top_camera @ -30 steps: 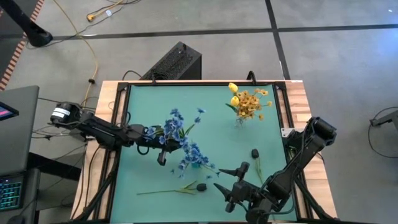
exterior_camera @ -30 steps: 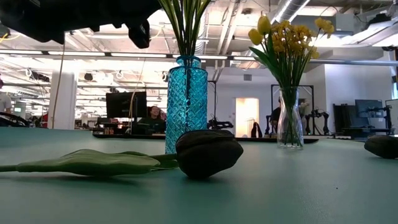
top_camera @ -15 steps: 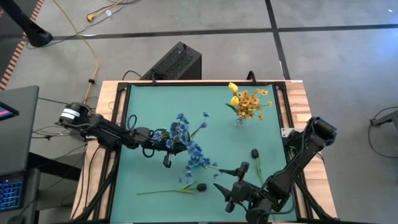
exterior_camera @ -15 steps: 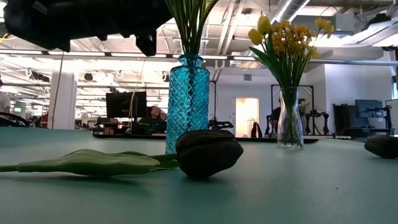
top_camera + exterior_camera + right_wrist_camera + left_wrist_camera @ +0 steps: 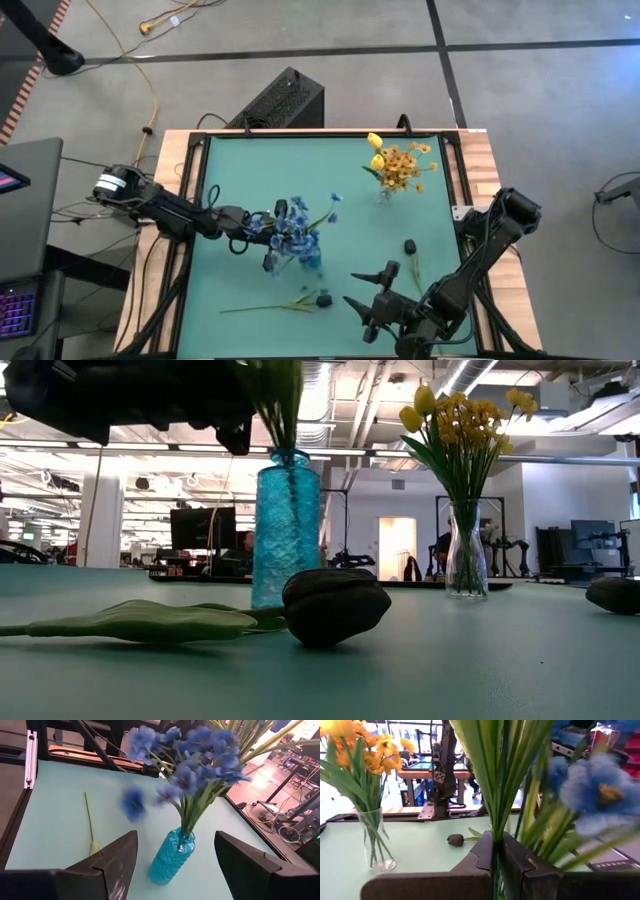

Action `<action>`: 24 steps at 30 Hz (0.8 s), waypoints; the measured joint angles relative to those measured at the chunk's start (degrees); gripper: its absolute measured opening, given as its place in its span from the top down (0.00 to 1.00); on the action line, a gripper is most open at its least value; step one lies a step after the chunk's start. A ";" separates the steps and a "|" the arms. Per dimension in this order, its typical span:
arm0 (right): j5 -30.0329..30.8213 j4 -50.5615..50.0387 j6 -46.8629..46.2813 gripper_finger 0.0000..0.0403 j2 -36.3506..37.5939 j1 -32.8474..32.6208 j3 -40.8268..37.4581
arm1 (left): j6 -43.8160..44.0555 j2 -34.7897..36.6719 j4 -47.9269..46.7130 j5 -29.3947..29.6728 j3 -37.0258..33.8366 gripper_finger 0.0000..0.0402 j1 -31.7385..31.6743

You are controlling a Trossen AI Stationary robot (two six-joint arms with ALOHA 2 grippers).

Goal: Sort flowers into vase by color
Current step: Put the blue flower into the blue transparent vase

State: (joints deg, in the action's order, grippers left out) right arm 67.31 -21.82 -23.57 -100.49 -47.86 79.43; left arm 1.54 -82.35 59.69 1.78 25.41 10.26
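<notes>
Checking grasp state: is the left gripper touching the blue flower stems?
Touching. In the left wrist view the left gripper's two dark fingers are shut on the green stems of the blue flowers, with no gap showing.

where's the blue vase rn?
In the high view, the blue vase stands left of the table's middle, right beside the left pincer, with a dark bud lying just in front of it.

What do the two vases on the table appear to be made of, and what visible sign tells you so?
The blue vase looks like tinted glass, or possibly clear plastic: its wall is see-through turquoise with a moulded diamond pattern. The clear vase with the yellow flowers looks like smooth plain glass: the stems show straight through it.
</notes>
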 joint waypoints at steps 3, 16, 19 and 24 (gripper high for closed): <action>0.02 0.02 -0.01 0.28 0.00 0.00 -0.02 | 0.00 0.00 -0.66 -0.04 0.00 1.00 0.00; -0.01 1.15 -0.02 0.28 0.00 0.00 -0.02 | 2.06 -0.22 -3.96 -2.82 0.00 1.00 0.00; 0.02 1.40 -0.02 0.28 0.00 0.00 -0.02 | 2.65 -0.22 -4.78 -3.02 0.00 1.00 0.00; 0.01 1.40 -0.02 0.28 0.00 0.32 -0.01 | 3.62 -0.24 -5.76 -3.04 -0.02 1.00 0.00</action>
State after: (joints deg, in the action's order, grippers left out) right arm 67.33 -20.43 -23.59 -100.49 -47.53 79.42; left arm 5.16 -82.59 53.93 -1.26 25.39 10.26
